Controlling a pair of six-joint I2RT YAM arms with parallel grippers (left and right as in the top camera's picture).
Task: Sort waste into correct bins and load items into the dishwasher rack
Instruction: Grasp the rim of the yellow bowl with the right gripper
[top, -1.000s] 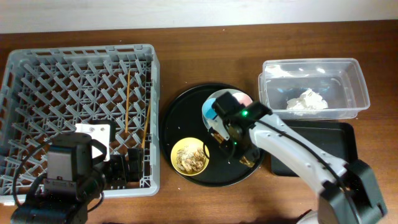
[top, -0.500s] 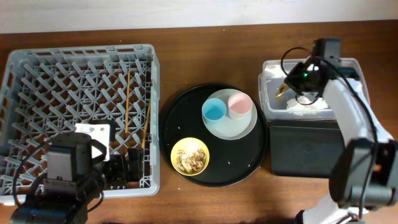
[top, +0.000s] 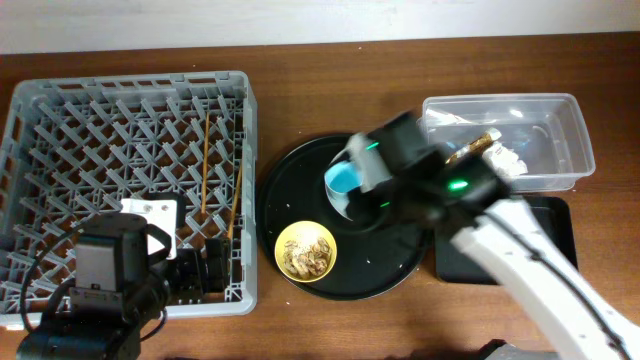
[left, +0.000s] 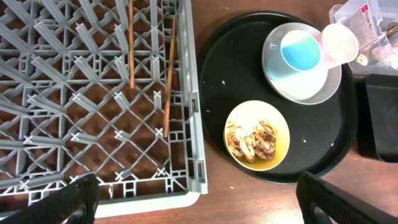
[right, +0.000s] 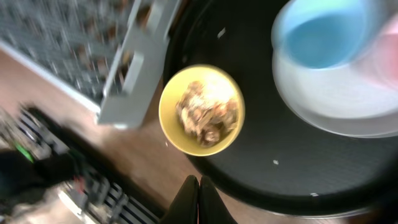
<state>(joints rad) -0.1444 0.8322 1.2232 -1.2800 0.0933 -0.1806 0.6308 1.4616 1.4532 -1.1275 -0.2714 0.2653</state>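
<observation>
overhead: straight down, whole table (top: 330, 60). left wrist: high, down on rack (left: 93, 93) edge, round tray (left: 214, 74). right wrist: nearer, blurred. all share yellow bowl (top: 305, 250).

The right arm (top: 520, 262) is seen stretched from the lower right toward the middle, its wrist blurred. The right gripper (right: 199, 198) is held with its fingers pressed together. The left arm (top: 105, 280) is folded at the lower left, and the left gripper (left: 199, 202) is spread wide.

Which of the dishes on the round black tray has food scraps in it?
The yellow bowl, alone beside the plate, holds beige scraps. The blue cup and pink cup standing on the plate look empty.
</observation>
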